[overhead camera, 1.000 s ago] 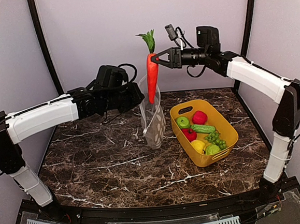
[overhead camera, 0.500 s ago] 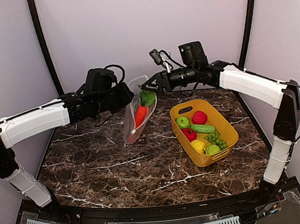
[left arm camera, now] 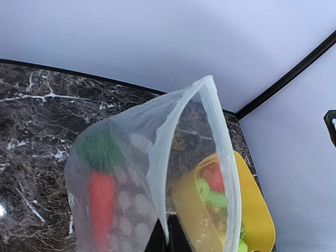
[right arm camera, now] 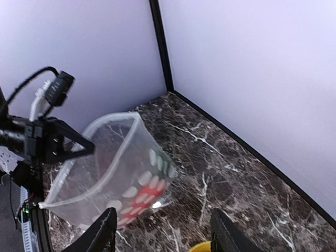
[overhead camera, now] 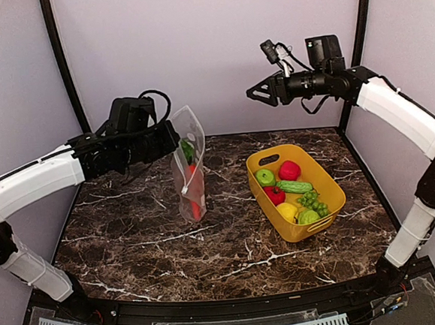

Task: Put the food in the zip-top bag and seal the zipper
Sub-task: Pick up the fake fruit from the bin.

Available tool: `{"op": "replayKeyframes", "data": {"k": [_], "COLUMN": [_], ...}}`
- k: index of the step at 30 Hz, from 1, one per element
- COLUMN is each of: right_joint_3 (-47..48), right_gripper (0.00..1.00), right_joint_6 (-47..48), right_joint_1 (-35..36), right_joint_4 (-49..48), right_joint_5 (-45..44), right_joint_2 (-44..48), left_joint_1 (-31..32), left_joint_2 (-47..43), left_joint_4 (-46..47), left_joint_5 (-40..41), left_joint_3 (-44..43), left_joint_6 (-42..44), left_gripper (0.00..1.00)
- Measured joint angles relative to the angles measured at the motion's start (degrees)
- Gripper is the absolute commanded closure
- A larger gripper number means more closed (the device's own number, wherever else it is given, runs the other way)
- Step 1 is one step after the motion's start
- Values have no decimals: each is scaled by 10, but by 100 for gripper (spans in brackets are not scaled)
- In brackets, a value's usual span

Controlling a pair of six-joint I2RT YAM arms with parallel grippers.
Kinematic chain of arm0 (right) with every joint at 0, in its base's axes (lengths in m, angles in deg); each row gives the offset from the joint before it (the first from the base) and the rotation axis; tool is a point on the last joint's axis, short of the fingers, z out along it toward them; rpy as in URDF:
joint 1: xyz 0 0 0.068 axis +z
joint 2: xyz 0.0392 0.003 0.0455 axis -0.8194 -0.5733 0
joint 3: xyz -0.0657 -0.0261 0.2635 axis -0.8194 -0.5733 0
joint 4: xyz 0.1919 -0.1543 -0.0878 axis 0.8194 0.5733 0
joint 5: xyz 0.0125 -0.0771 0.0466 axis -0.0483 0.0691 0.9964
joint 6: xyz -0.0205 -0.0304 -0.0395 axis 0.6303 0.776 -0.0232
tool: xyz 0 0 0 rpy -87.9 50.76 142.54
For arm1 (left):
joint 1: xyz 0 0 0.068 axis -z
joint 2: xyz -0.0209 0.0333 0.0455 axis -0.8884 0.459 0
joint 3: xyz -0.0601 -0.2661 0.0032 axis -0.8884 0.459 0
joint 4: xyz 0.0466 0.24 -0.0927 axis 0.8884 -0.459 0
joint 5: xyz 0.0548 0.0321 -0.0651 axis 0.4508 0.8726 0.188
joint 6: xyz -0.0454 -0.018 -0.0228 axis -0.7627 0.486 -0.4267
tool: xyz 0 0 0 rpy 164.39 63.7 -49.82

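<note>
Next up, imo: R arm fetches another piece from the yellow basket [overhead camera: 330, 178]. Basket sits right of centre on the tabletop [overhead camera: 133, 244], nearer the right edge. In it, near end to far: lemon [overhead camera: 287, 211], grapes [overhead camera: 311, 200], tomato [overhead camera: 274, 194], cucumber [overhead camera: 295, 186], green apple [overhead camera: 265, 177], red piece [overhead camera: 289, 170]. Cucumber lies on top across the pile, so likely the easiest grab: come straight down, pinch across its short axis, don't shove the basket.

Further back, the zip-top bag [overhead camera: 191, 176] is left of centre, beside the basket w/ a gap, hanging upright from the L gripper [left arm camera: 165, 239]. Bottom is at tabletop level, can't tell if it rests there. Mouth up, gaping; zipper [left arm camera: 225, 137] unsealed. Carrot [left arm camera: 102, 205] inside, leaves up. Hold L steady and release each piece just above the rim, else it may clip the zipper and bounce out.

Pose: L arm reaches in from near-left corner, forearm approx level, fingers clenched on the bag rim. R arm rises from near-right corner, R gripper [overhead camera: 251, 94] high over the far edge, pointing left, fingers spread, nothing in them.
</note>
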Motion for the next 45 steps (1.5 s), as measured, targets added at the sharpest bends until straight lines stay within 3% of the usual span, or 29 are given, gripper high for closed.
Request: {"op": "replayKeyframes", "data": {"k": [5,10,16,21,30,35,40,45], "right_joint_3": [-79,-159,-214,-246,-308,-303,-287,-297], "right_gripper": [45,46,47,44,44,47,35,33], "right_joint_6": [55,98,149,196,282,311,355,392], "right_joint_1": [-54,-58,-63,-64,-64,-64,-64,-59], "right_joint_4": [31,61,85,103,168,184,235,266], "right_joint_5": [-10,-25,-55,-60,-68,-98,-76,-48], "right_joint_2": [39,59,72,79,91,73,47,60], "left_joint_1": [-3,-3,-3,-4,-4,-4,-4,-4], "left_joint_2": [-11,-19,-42,-32,98,102,99,75], "left_joint_4": [-104,-208,-294,-289,-280,-254,-230,-180], "left_joint_5": [19,31,29,-32,-123,-154,-176,-207], "left_joint_3": [-71,-153,-171,-141,-125,-106,-106,-65], "left_joint_6": [101,192,255,268,283,297,298,277], "left_gripper": [99,99,99,99,99,99,99,99]}}
